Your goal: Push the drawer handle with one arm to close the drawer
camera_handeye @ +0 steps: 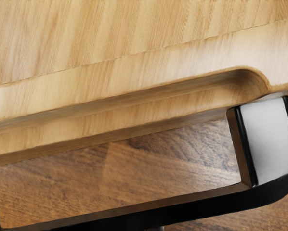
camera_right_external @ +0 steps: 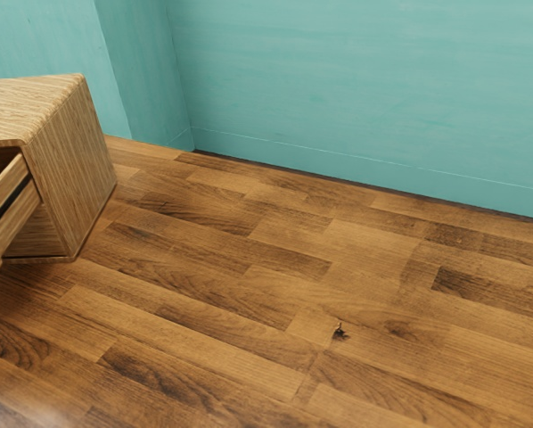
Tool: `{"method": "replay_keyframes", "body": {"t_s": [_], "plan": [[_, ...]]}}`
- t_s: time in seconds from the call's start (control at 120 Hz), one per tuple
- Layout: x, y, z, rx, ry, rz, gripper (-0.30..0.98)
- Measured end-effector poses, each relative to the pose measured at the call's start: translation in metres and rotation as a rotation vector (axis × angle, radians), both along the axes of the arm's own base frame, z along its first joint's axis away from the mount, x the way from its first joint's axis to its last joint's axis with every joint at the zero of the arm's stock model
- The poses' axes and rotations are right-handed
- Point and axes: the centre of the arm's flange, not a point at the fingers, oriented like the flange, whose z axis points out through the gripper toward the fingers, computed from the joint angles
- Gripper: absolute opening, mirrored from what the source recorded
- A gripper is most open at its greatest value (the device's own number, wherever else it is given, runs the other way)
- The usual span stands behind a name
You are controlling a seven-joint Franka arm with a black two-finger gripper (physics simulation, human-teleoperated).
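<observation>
Drawer: open, sticking out of the wooden cabinet (camera_right_external: pixel 75 169) at the exterior view's left edge. That edge crops both. Drawer (camera_right_external: pixel 17 217) is wood, mid-brown with streaky grain, and a dark slot runs lengthwise along its side. Dark gap above it, inside the cabinet opening. Cabinet is the same striped wood, top lighter, corners rounded.

Handle, as I read it: black U-shaped handle (camera_handeye: pixel 182 207) in my wrist view, close to my hand. Long black bar, rounded bend, one end block with a smooth, shiny light-grey face (camera_handeye: pixel 269 139) edged in black. Inner side of the frame is brownish. The end block reaches the edge of the pale wood; can't tell whether it's attached right there or just overlaps in view. Other end is cut off.

Pale wood panel (camera_handeye: pixel 134 29) alongside the handle: honey-coloured, fine grain, thin uneven seam across it, then a long recessed groove (camera_handeye: pixel 158 103) with a rounded end. Can't tell which part of the furniture this is. Floor visible through the handle's opening.

My gripper: can't tell if it's wide or narrow, or whether it's touching the handle.

Rest: brown plank floor (camera_right_external: pixel 249 312), mixed light and dark boards, small dark knot-like mark (camera_right_external: pixel 340 333). Teal wall (camera_right_external: pixel 356 71) behind, matching baseboard (camera_right_external: pixel 338 167) along its foot, corner near the cabinet.
</observation>
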Motion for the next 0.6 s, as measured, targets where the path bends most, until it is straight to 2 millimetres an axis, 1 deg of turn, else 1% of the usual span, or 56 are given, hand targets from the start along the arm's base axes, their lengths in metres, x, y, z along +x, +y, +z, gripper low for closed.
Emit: {"method": "replay_keyframes", "body": {"t_s": [0.15,0.275,0.325,0.383,0.6], "plan": [[0.009,0.005,-0.004,-0.003,-0.003,-0.008,-0.10],[0.013,0.009,-0.001,0.005,-0.012,-0.009,-0.10],[0.015,0.011,0.002,0.009,-0.016,-0.009,-0.08],[0.017,0.013,0.004,0.012,-0.020,-0.009,-0.09],[0.026,0.021,0.006,0.015,-0.030,-0.016,-0.09]]}}
